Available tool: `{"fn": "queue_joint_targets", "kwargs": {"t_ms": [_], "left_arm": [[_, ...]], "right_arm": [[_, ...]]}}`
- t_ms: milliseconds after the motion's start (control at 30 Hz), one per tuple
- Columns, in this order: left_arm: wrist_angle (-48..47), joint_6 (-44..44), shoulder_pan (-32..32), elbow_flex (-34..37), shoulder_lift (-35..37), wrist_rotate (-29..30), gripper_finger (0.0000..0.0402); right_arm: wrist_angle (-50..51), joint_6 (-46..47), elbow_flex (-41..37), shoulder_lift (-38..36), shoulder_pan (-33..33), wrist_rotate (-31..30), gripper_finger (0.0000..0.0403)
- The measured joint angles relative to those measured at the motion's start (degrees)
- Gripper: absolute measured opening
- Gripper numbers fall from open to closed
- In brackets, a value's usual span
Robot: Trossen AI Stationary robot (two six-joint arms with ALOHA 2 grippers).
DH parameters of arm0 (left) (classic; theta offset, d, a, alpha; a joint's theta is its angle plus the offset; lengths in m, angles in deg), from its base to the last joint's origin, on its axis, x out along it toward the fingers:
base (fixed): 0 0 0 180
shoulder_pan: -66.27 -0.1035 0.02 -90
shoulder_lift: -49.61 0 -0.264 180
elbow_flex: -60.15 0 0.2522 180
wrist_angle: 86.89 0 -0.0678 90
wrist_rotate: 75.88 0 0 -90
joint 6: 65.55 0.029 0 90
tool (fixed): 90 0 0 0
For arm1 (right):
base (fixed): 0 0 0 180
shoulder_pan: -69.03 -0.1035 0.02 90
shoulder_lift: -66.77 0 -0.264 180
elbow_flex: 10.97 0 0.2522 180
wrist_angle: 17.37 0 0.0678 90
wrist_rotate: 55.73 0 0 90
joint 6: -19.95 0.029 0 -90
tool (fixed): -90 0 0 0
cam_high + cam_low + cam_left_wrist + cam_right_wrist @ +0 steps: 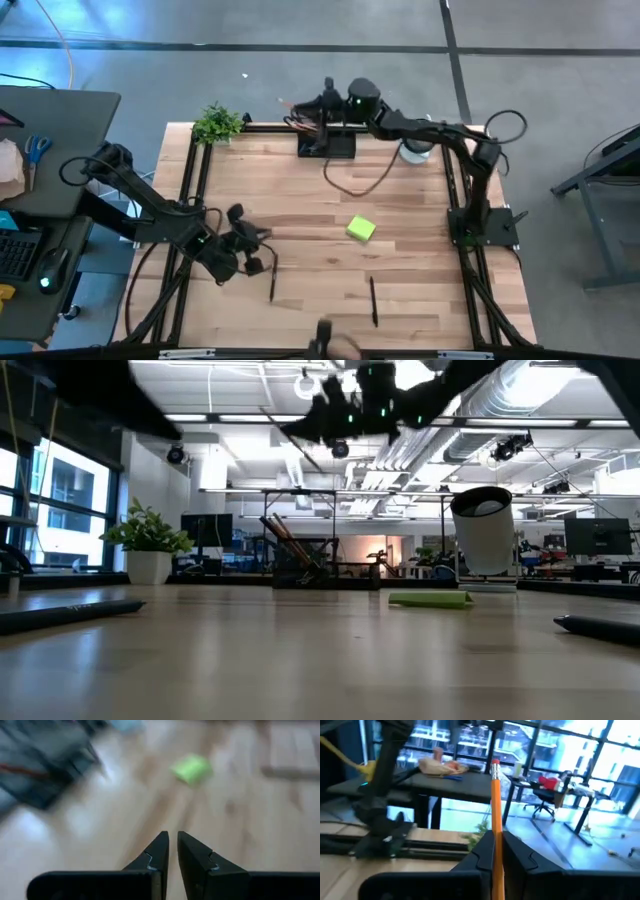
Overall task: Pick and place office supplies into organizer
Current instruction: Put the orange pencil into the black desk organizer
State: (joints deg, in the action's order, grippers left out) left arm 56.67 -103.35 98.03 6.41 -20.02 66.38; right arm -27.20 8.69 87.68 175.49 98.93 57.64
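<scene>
My right gripper hangs high over the table's far edge, just beyond the black organizer, shut on an orange pencil. Pencils stand in the organizer in the low view. My left gripper hovers over the left middle of the table; its fingers stand almost together with nothing between them. A lime-green sticky-note pad lies flat mid-table. Two black pens lie near the front. My right gripper pinches the orange pencil's shaft between its two fingers, which lie along it. The fingers point about level, toward the table's left and far side. The pencil's eraser end sticks out well past the fingers. The pencil is lifted clear of the table.
A round white cup stands at the far edge, right of the organizer. A small green plant sits at the far left corner. A small black thing lies beside my left gripper. Bare wood stretches across the table's right half.
</scene>
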Motion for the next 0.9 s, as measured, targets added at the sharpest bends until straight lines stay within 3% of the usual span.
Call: {"fn": "queue_joint_targets", "kwargs": {"t_ms": [167,233,467,900], "left_arm": [[0.4,2.0,-1.3,-0.1,6.2,21.9,0.0028],[-0.1,2.0,-2.6,0.0,8.9,24.3,0.0028],[0.1,5.0,-10.9,0.0,11.1,17.7,0.0028],[5.2,6.2,-27.2,0.0,0.9,12.2,0.0028]], "right_arm": [[-10.4,5.8,0.0,7.5,5.0,3.2,0.0009],[-15.1,7.8,0.0,10.6,6.1,3.7,0.0009],[-30.9,11.9,0.9,18.4,8.4,3.9,0.0009],[-28.1,12.5,1.6,20.0,8.4,4.9,0.0012]]}}
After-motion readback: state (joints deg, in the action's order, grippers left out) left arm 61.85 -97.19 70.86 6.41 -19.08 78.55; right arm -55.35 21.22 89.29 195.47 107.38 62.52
